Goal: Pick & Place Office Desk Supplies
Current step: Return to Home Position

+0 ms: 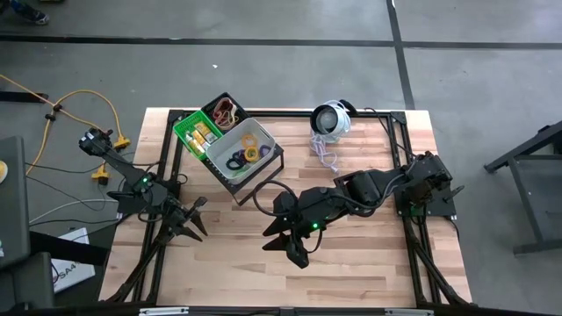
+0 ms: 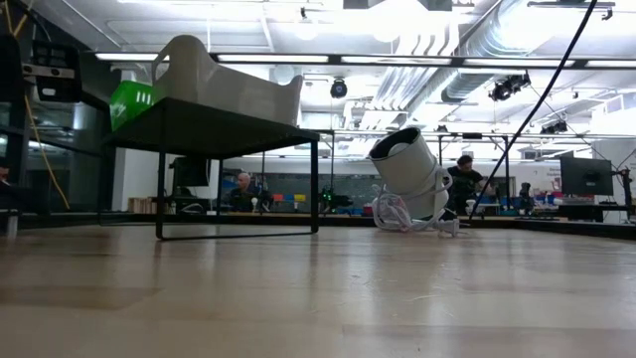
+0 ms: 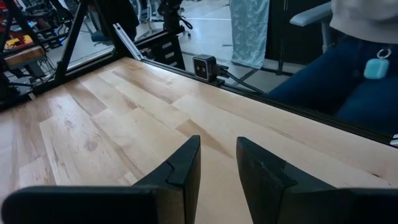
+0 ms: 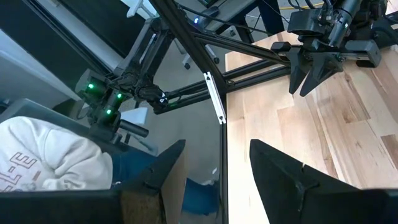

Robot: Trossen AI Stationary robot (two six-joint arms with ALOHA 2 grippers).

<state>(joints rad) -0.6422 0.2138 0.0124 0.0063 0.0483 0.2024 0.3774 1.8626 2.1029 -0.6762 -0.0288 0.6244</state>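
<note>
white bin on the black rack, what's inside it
The white bin holds a heap of small elastic loops: orange, purple and dark ones show from above. Anything beneath that heap is covered, and the low view gives only the bin's outer wall.

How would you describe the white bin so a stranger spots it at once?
On the wooden table stands a black rack holding three bins. The white bin is the largest, with coloured loops inside; its neighbours, the green bin and black bin, are smaller.
</note>
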